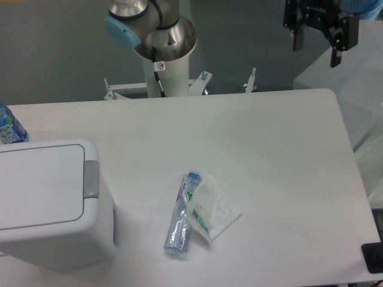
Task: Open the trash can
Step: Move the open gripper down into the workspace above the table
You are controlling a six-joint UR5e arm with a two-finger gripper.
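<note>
The white boxy trash can (48,203) stands at the front left of the table. Its flat lid is down, and the small grey push tab (91,179) sits on the lid's right edge. My gripper (316,51) hangs high at the upper right, above the table's far right corner and far from the can. Its two black fingers (336,55) are spread apart with nothing between them.
A crushed clear plastic bottle (181,215) and a crumpled clear wrapper (212,208) lie mid-table, right of the can. A blue-labelled bottle (9,127) stands at the left edge behind the can. The arm's base post (163,66) rises at the table's back edge.
</note>
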